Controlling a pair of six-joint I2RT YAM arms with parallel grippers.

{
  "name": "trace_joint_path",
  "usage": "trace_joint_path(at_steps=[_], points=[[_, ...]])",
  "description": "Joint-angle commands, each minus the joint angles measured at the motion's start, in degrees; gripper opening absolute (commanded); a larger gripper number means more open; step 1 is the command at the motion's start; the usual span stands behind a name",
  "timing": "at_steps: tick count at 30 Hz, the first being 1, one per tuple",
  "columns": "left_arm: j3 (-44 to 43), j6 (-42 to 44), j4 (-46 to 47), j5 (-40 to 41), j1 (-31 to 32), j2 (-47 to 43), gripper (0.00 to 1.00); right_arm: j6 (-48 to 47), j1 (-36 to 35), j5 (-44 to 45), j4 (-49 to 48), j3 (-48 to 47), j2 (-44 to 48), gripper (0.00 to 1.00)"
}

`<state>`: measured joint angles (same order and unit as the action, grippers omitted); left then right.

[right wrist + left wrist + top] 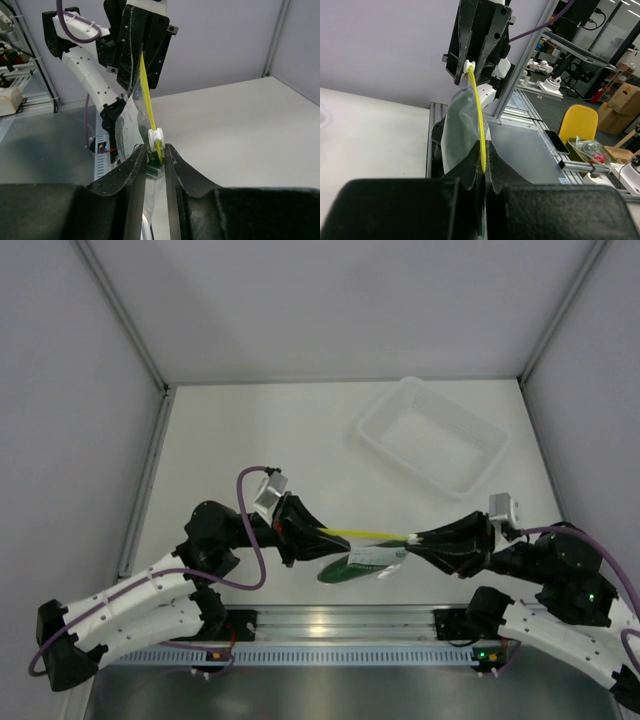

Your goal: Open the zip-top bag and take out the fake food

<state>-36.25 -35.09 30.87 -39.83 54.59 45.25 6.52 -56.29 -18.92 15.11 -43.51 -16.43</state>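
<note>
The zip-top bag point(375, 558) hangs in the air between both grippers, its yellow-green zip strip point(365, 532) pulled taut and level. Inside it lies the dark green fake food point(343, 571), low at the bag's left end. My left gripper point(318, 532) is shut on the strip's left end; in the left wrist view the strip point(480, 115) runs from its tips point(485, 150) up to the white slider point(469, 65). My right gripper point(412, 539) pinches the other end, jaws narrow around the slider point(156, 136), with clear bag film point(127, 125) hanging beside.
A clear rigid rectangular bin point(432, 435) stands at the back right of the white table point(250, 440). Grey walls close in the sides and back. The metal rail with the arm bases point(330, 625) runs along the near edge, right below the bag.
</note>
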Motion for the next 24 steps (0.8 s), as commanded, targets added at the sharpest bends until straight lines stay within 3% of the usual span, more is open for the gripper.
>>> trace_joint_path(at_steps=[1, 3, 10, 17, 24], points=[[-1.19, -0.59, 4.9, 0.02, 0.26, -0.78, 0.0, -0.99, -1.01, -5.08, -2.99, -1.76, -1.24, 0.22], [-1.1, -0.77, 5.43, 0.11, 0.26, -0.7, 0.0, -0.99, -0.93, -5.95, -3.16, -1.67, -0.98, 0.22], [-0.32, -0.59, 5.51, 1.77, 0.17, -0.96, 0.0, -0.9, -0.93, -6.75, -2.99, -1.76, -0.01, 0.08], [0.48, -0.5, 5.51, 4.68, 0.26, -1.84, 0.0, -0.72, -0.92, -6.31, -2.46, -1.58, 1.04, 0.09], [0.48, -0.5, 5.43, 5.47, 0.26, -1.49, 0.0, -0.46, -1.01, -5.25, -1.85, -1.58, 1.48, 0.17]])
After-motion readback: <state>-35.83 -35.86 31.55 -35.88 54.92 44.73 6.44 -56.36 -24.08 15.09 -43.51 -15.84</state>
